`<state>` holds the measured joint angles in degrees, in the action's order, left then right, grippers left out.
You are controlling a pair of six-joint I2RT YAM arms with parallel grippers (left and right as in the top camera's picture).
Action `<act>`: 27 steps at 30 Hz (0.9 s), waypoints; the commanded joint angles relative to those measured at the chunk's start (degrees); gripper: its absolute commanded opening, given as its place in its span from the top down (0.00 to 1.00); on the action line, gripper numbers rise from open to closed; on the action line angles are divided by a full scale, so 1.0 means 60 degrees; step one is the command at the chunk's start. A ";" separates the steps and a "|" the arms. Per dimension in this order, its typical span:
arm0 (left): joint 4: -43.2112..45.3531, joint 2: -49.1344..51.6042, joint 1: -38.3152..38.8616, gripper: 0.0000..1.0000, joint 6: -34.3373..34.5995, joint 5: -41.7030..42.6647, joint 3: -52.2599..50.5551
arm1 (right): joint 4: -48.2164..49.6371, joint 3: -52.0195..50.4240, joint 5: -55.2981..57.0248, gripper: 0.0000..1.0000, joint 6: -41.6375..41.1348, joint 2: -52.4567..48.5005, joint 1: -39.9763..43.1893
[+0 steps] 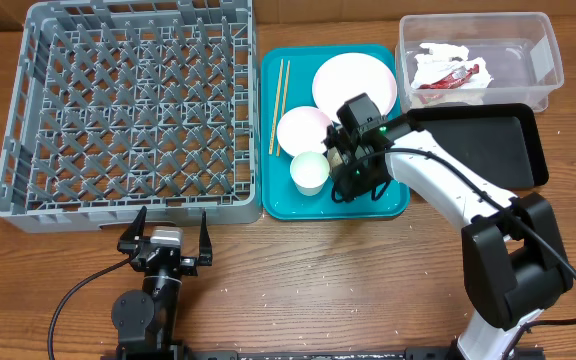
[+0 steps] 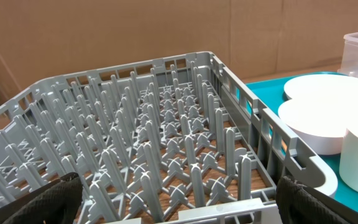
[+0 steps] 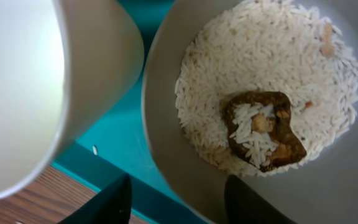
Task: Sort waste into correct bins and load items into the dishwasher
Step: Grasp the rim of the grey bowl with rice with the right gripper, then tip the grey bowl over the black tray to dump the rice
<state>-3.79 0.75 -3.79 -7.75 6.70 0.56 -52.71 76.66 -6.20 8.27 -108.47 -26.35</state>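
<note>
1. The thin wooden chopsticks (image 1: 278, 92) lie side by side on the left part of the flat teal tray (image 1: 388, 200). Their long axis runs from the far edge toward the robot, leaning slightly.
2. A white bowl (image 3: 340, 186) sits mouth up on the same tray, holding white rice grains (image 3: 253, 56) with a brown food scrap (image 3: 263, 127) lying on them.
3. A small white cup (image 3: 42, 81) stands upright just beside that bowl. A second white bowl (image 1: 303, 128) and the pale pink round plate (image 1: 353, 82) lie farther back.
4. The right gripper (image 3: 179, 193) hangs over the rice bowl's near rim. Its jaws are parted and straddle the wall, one finger inside and one outside, with teal showing between the outer finger and the wall.
5. The left gripper (image 1: 171, 222) is spread wide and holds nothing, just in front of the large grey plastic lattice dish rack (image 1: 128, 110).
6. The red wrapper with crumpled white tissue (image 1: 448, 72) lies in the clear plastic rectangular tub (image 1: 553, 60), with the shallow black rectangular tray (image 1: 488, 145) beside it.
</note>
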 commanded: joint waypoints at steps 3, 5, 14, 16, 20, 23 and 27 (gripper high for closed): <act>0.0000 -0.0084 -0.0058 0.00 -0.0175 0.0066 -0.0047 | 0.0127 -0.0160 -0.0066 0.69 0.0386 0.0288 0.0007; 0.0000 -0.0084 -0.0058 0.00 -0.0175 0.0066 -0.0047 | 0.0146 -0.0160 -0.0106 0.74 0.0350 0.0288 0.0007; 0.0000 -0.0084 -0.0058 0.00 -0.0175 0.0066 -0.0047 | 0.0197 -0.0379 -0.0488 0.80 -0.0062 0.0288 0.0007; 0.0000 -0.0084 -0.0058 0.00 -0.0175 0.0066 -0.0047 | 0.0331 -0.0688 -0.0488 0.80 -0.0062 0.0288 0.0007; 0.0000 -0.0084 -0.0058 0.00 -0.0175 0.0066 -0.0047 | 0.0353 -0.0852 -0.0488 0.82 -0.0062 0.0288 0.0007; 0.0000 -0.0084 -0.0058 0.00 -0.0175 0.0066 -0.0047 | 0.0459 -0.0834 -0.0484 0.89 -0.0149 0.0288 0.0007; 0.0000 -0.0084 -0.0058 0.00 -0.0175 0.0066 -0.0047 | 0.0178 -0.0164 -0.0514 0.96 -0.0688 0.0291 0.0007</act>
<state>-3.79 0.75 -3.79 -7.75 6.70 0.56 -51.07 72.75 -7.31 6.79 -107.11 -26.33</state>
